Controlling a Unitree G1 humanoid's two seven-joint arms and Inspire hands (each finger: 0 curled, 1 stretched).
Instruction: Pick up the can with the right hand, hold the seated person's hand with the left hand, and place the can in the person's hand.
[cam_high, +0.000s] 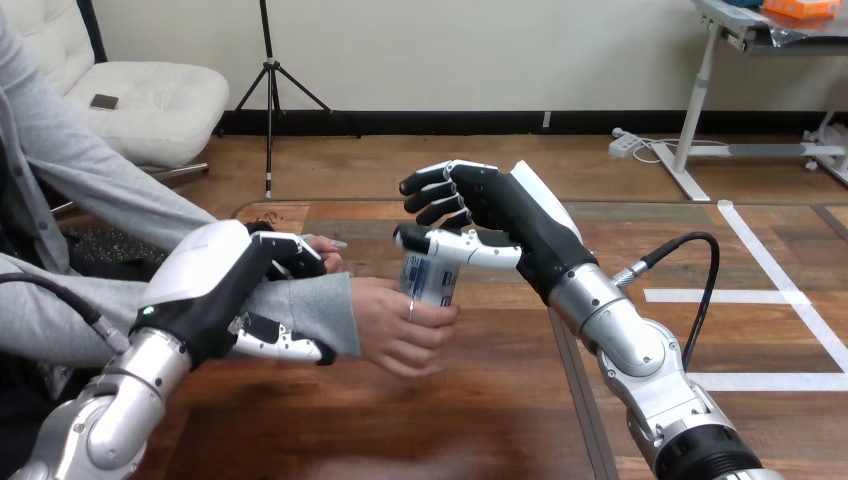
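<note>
Can (432, 285): upright, long axis near vertical, held above the table (400, 430) a little left of its middle, not resting on the wood
Person's hand (395, 335): comes in from the table's left side, its fingers wrapped round the can's lower half
Right hand (500, 215): just right of and above the can, fingers (430, 190) spread and lifted clear over its top, thumb lying across the can's upper front; loose rather than clamped
Left hand (215, 280): toward the table's left side, curled round the person's wrist over the grey sleeve (310, 305), fingers on top and thumb beneath
Key relation: the can lies left of and below the right palm, inside the person's grip; the right hand is the nearer robot hand, the left is well apart from the can
Step, as I judge it: the handover is near its end, and the person looks to be bearing the can
Next move calls for: drawing the right hand up along the can's axis, then rightward, so the thumb does not drag the can sideways
Hidden: the can's top rim is behind the thumb and its base is inside the person's fingers; I cannot tell whether the thumb presses on the can or only touches it
</note>
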